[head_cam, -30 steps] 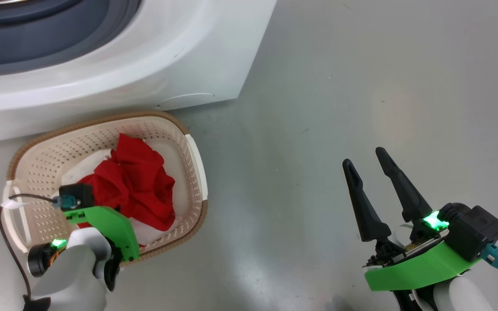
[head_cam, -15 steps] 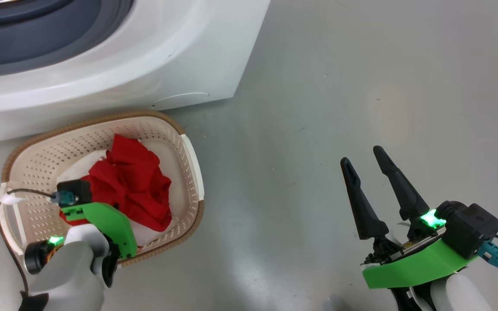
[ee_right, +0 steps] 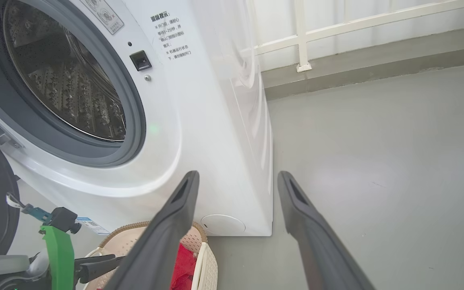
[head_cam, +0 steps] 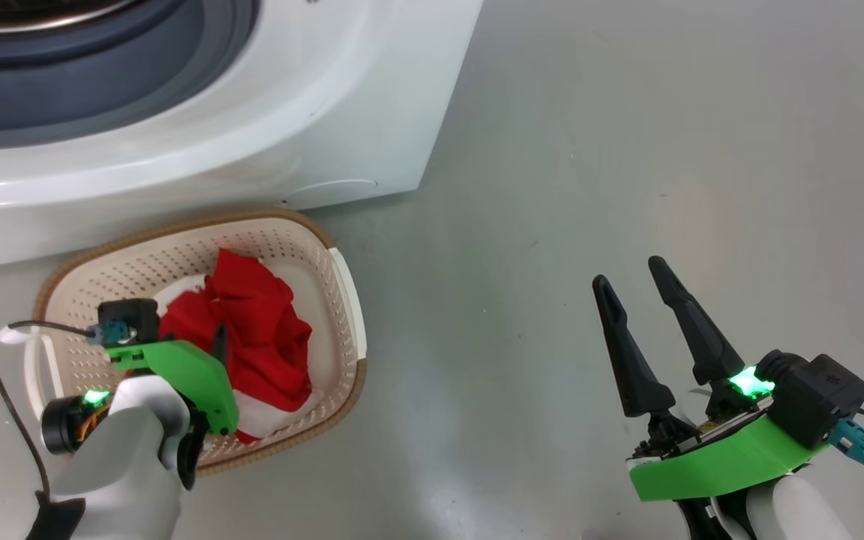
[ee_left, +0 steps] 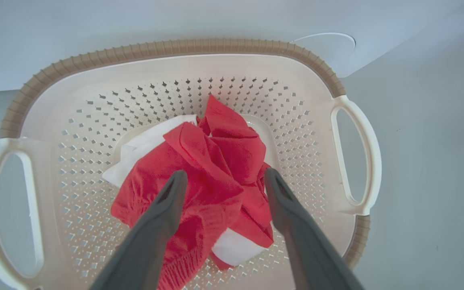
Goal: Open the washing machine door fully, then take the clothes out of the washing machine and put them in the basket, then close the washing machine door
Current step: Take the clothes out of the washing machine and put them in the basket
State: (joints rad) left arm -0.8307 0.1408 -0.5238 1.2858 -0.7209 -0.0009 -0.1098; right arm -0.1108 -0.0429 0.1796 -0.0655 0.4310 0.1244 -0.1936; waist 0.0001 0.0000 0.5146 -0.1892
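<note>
Grey floor (head_cam: pixel 552 150); crumpled red-white clothes (ee_left: pixel 216 173) heaped in cream perforated basket (ee_left: pixel 95 80); left fingers (ee_left: pixel 167 201), right fingers (head_cam: pixel 627 352) spread apart.

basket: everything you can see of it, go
The basket is cream perforated plastic, a rounded rectangle with a brown woven-look rim and white loop handles at both ends. It sits upright on the grey floor just before the washing machine, holding the red-and-white clothes; the open left gripper hangs over them.

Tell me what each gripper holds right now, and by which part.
Nothing. The left gripper stands open over the clothes lying in the basket; the right gripper is open and empty.
</note>
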